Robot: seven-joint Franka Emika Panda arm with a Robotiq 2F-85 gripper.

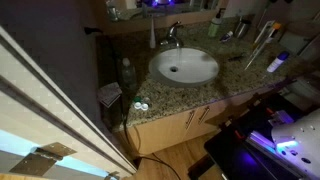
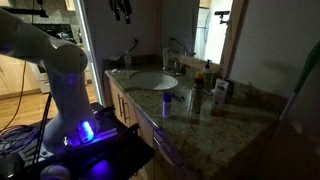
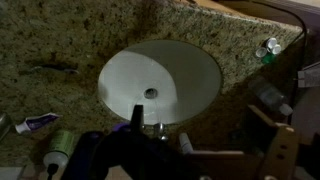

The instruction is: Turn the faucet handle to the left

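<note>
Short shiny chrome faucet handle (image 1: 173, 32): atop the small curved-spout faucet at the back rim of the white oval basin (image 1: 185, 68), itself set into the speckled granite worktop (image 1: 240, 75). In the wrist view, low and central (image 3: 152, 128), just behind the dark spout (image 3: 137, 113). Dark fingers (image 2: 120, 12): high above the basin, well apart from the lever, touching nothing. Parted or closed: impossible to tell, too small and dim in an exterior view, and not clearly shown by the wrist camera.

Judging from here, several ways to fail:

- **Missed landing:** a long descent in poor light, so easy to come down off-centre, on the spout instead of the lever or into the basin.
- **Slipping off:** a small, smooth, polished target, so likely to slide away during the sideways push and leave the turn half done.
- **Wrong direction of force:** pressing down rather than across risks pushing the lever down instead of swinging it left.
- **Clutter close by:** a small dark bottle (image 1: 214, 22) beside the faucet and a slim white stick (image 1: 262, 35) further along, both liable to topple under a wide sweep.
</note>
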